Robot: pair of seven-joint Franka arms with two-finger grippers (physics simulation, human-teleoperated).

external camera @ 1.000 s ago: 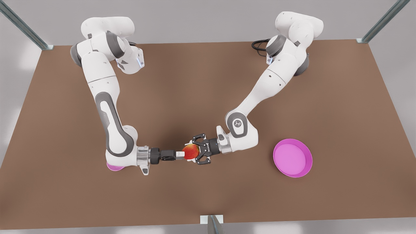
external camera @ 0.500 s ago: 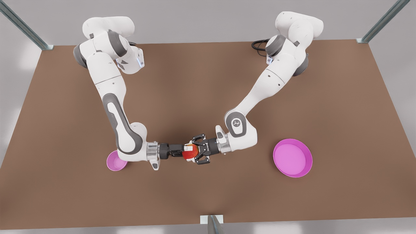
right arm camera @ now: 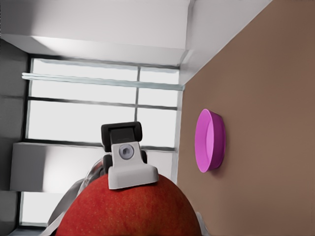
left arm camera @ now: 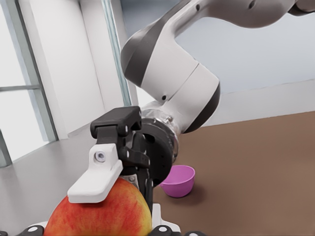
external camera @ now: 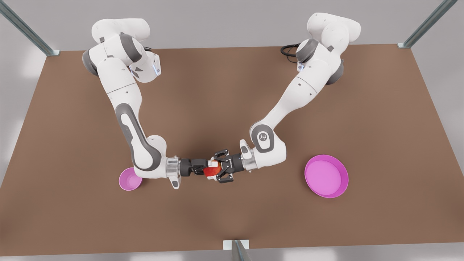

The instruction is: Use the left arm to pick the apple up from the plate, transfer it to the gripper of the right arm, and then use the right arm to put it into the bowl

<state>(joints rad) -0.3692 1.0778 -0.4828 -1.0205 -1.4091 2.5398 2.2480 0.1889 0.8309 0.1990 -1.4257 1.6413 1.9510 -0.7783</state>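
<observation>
The red and yellow apple hangs above the table's middle between both grippers. My left gripper, on the arm at the front view's right, is shut on it; one of its white fingers lies over the apple. My right gripper comes from the front view's left, open, its fingers straddling the apple; its upper white finger sits close over the top. The small deep bowl stands beside the right arm's forearm. The wide plate lies empty at the front view's right.
Brown table with metal frame posts at its corners and a bracket at the near edge. The bowl shows behind the right arm's wrist; the plate shows far behind the left gripper.
My right arm has slid toward the apple, bringing its fingers around it and uncovering the bowl. The left gripper kept its hold, nearly still.
</observation>
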